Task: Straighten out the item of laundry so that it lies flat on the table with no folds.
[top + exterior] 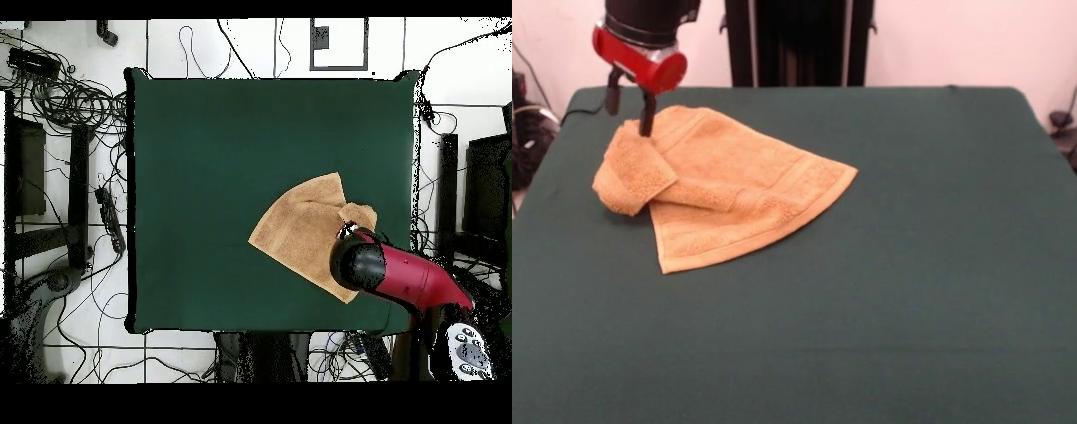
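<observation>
The orange-tan item of laundry [733, 190] lies on the far left part of the dark green table [909, 283]. Its left corner is folded over into a thick lump [631, 177], and the rest spreads toward a pointed right corner. My gripper [629, 119] hangs over the towel's far left edge, open, with both fingertips above the cloth, not touching it. From overhead the towel [300, 235] is a diamond shape with a folded bit [360, 215] beside the red arm [400, 278], which hides the gripper.
The towel lies close to the table's edge [412, 200] on the arm's side. Beyond it the green cloth [220, 150] stretches wide. Cables [70, 100] and dark equipment ring the table on the floor.
</observation>
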